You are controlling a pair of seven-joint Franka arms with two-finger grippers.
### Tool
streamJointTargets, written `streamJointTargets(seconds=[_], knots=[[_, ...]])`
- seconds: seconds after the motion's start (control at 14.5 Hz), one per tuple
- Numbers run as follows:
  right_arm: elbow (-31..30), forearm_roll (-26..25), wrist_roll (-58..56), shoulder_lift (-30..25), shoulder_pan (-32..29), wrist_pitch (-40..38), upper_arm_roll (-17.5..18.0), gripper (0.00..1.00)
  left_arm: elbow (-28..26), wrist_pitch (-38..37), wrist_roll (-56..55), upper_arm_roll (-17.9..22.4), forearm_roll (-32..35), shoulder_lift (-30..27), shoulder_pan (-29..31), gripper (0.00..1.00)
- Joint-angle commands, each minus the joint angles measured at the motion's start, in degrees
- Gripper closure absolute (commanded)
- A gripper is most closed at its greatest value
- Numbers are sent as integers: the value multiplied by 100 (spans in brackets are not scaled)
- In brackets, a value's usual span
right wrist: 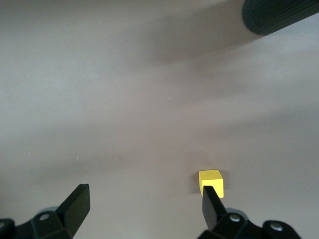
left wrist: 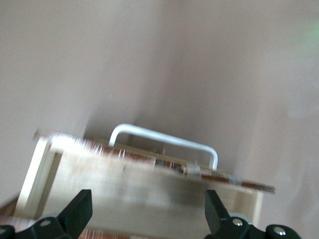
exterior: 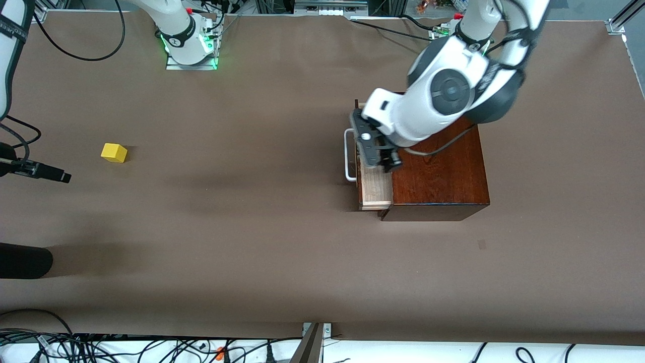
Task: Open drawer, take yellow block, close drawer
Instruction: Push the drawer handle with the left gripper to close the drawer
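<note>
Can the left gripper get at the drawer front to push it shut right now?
Probably yes. The left gripper hangs open over the partly open drawer, and nothing stands in front of its white handle. The yellow block lies out on the table.

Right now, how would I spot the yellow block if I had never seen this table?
Start from the wooden box with its drawer partly open, at the left arm's end of the brown table. Go along the table toward the right arm's end: the yellow block sits alone on the bare surface there. It is the only small, bright yellow cube.
</note>
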Motion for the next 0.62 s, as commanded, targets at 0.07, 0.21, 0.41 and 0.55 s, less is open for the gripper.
streamJointTargets(seconds=[0.07,0.21,0.41,0.55], knots=[[61,-395,873,-327,341,-194,-7,0,247,654,536,-49,500,580,-514,0],[148,-404,927,-477,281,-518,72,0,247,805,685,-49,843,792,-690,0],[140,-772,945,-836,-664,-634,1279,0,186,788,852,-49,879,942,-822,0],[122,-1254,1049,-1100,-1806,-669,2719,0,159,770,1054,-49,879,1082,-832,0]])
